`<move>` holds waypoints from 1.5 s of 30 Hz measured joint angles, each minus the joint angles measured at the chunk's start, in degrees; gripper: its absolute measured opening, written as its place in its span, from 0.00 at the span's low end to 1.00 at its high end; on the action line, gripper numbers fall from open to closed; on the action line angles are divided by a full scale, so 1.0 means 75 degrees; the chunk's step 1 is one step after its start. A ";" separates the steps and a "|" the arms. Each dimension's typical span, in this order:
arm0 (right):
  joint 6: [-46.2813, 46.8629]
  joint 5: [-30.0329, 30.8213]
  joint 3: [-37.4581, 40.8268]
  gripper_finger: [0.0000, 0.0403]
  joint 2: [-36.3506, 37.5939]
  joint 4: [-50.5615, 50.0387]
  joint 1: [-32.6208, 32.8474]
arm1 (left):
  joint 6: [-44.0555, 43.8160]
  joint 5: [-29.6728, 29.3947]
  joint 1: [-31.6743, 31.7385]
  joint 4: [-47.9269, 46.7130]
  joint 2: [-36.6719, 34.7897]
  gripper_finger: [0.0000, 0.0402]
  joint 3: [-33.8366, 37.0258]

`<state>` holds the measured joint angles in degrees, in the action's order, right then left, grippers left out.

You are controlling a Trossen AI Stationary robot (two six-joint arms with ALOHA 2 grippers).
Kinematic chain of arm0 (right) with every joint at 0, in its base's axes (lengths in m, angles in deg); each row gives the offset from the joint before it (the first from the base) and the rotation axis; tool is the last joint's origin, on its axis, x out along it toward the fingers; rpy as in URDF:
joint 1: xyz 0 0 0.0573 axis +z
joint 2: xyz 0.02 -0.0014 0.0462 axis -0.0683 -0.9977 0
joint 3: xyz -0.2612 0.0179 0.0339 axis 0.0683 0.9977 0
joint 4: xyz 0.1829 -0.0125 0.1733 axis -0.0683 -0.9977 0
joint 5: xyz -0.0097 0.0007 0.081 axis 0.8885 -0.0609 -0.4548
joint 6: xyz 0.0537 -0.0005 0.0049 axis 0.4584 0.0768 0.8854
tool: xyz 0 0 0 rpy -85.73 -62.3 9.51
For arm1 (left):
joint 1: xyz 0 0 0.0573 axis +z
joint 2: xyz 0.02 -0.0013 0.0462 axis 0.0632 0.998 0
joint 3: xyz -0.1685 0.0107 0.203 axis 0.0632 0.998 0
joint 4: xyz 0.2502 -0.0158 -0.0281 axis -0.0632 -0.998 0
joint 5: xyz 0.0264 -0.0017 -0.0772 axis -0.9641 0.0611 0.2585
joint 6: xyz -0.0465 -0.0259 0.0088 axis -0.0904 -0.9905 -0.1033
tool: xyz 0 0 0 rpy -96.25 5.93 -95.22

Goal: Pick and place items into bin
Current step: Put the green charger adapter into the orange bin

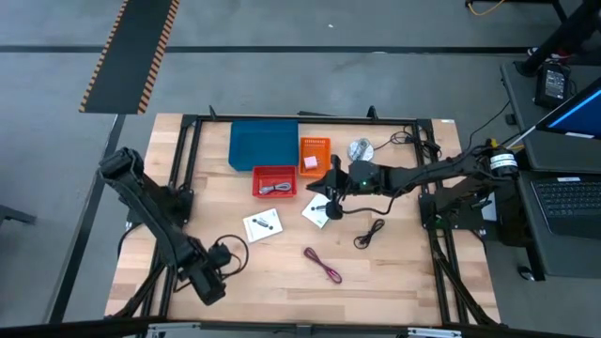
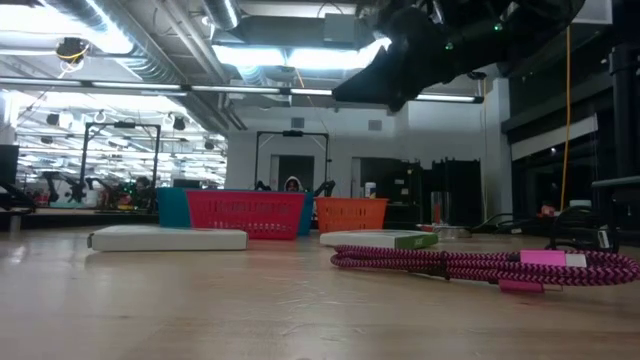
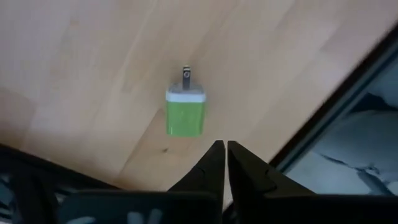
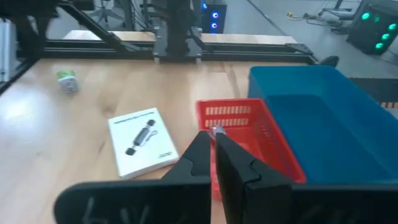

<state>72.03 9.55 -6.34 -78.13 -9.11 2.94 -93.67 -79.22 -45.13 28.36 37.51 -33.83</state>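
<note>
Blue bin [image 1: 264, 145]; red basket [image 1: 274, 181]; orange basket [image 1: 315, 156]; green-white charger [image 3: 185, 112]; magenta braided cable [image 2: 480, 266], maybe black-flecked.

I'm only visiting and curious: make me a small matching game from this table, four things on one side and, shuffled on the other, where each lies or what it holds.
Things:
1. red basket
2. orange basket
3. dark-red cable
4. green plug

Places or states:
A. on bare wood just ahead of the left pincer
B. holds a pink cube
C. loose on the table, away from the baskets
D. holds a grey cable

Pairs: 1-D, 2-B, 3-C, 4-A
</note>
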 joint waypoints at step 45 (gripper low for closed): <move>0.0429 0.0003 -0.0009 0.02 -0.0006 -0.0009 0.1181 | -0.0581 -0.0892 -0.0731 -0.0221 0.2321 0.39 -0.0001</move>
<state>75.25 9.57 -6.41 -78.18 -9.18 11.80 -98.03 -85.91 -50.61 26.70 54.92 -33.84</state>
